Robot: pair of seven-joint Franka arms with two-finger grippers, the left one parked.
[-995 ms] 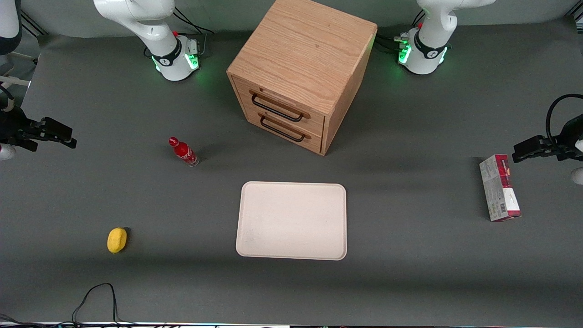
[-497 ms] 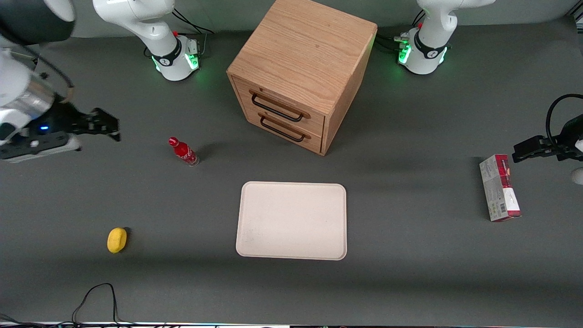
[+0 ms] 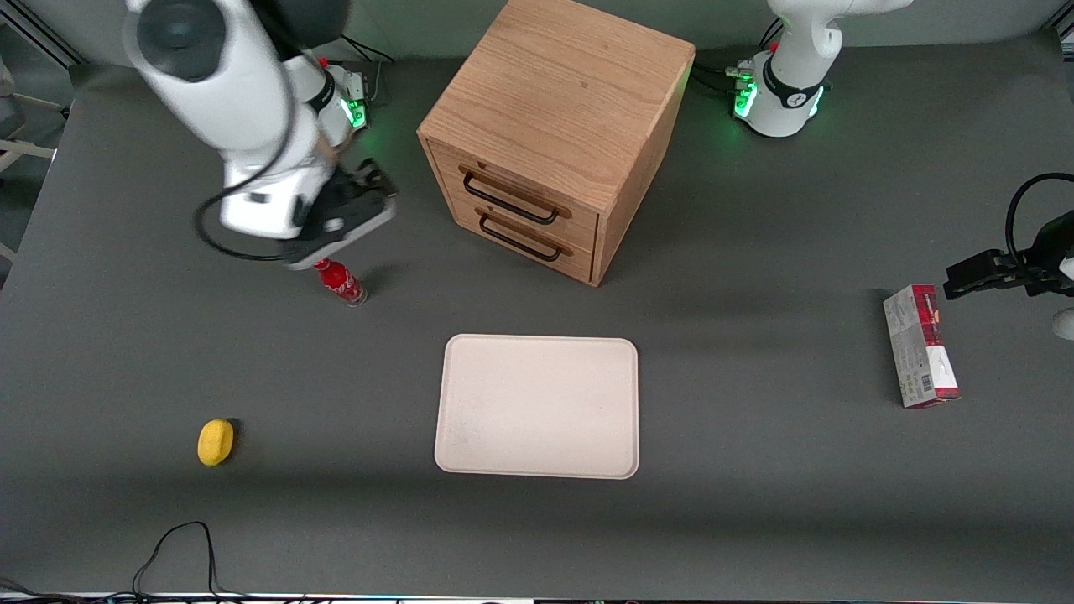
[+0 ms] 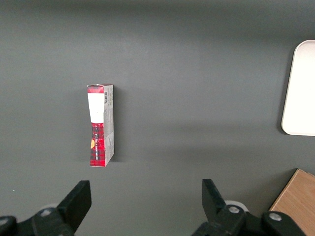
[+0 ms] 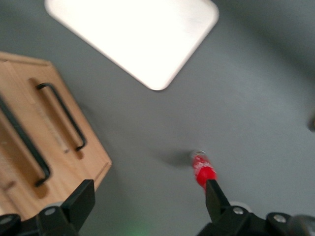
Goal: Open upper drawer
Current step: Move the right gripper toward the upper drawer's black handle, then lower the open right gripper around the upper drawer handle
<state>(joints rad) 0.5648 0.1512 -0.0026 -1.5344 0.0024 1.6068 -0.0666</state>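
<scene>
The oak cabinet (image 3: 558, 101) stands at the back middle of the table. Its upper drawer (image 3: 524, 186) is shut, with its thin black bar handle (image 3: 510, 201) above the lower drawer's matching handle (image 3: 520, 239). In the right wrist view both drawer fronts show, and the upper drawer's handle (image 5: 29, 152) is the one farther from the table surface. My right gripper (image 3: 377, 189) hangs in the air beside the cabinet, toward the working arm's end, high above a red bottle. It is open and empty (image 5: 147, 209).
A small red bottle (image 3: 340, 281) stands on the table under the gripper and also shows in the right wrist view (image 5: 203, 169). A cream tray (image 3: 537, 407) lies nearer the front camera than the cabinet. A yellow object (image 3: 216, 441) and a red-and-white box (image 3: 919, 346) lie toward the table's ends.
My right arm has swung in fast from the working arm's end of the table toward the cabinet, and now hangs above the red bottle. The drawers have not moved.
</scene>
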